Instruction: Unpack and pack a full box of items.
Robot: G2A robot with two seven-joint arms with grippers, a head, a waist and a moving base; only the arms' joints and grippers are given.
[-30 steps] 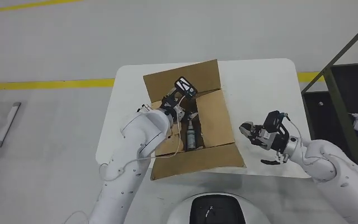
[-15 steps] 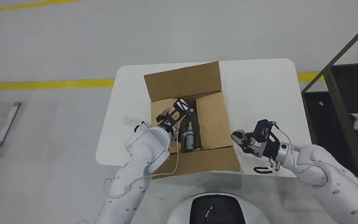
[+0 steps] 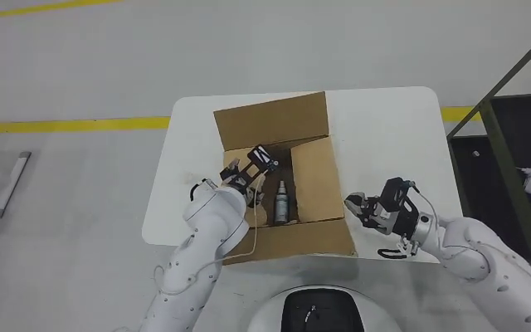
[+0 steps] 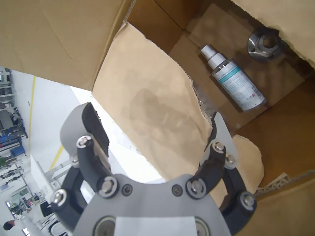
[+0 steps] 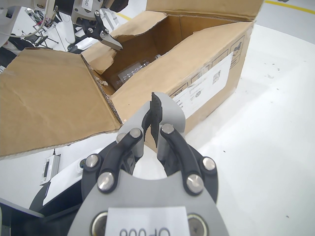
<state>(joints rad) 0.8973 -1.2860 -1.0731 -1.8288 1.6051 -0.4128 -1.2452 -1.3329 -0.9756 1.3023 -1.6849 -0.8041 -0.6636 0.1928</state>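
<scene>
- Cardboard box is seen open on the white table, with its flaps spread.
- A spray bottle and a metal flange are seen lying on its floor, near each other but apart.
- The left gripper is held released and empty, astride the torn left flap.
- The right gripper is held clenched on nothing, just right of the box.

Print check
Left pincer carries white ID tag, right pincer likewise; white shipping label on brown cardboard box; clear spray bottle print unreadable.
</scene>
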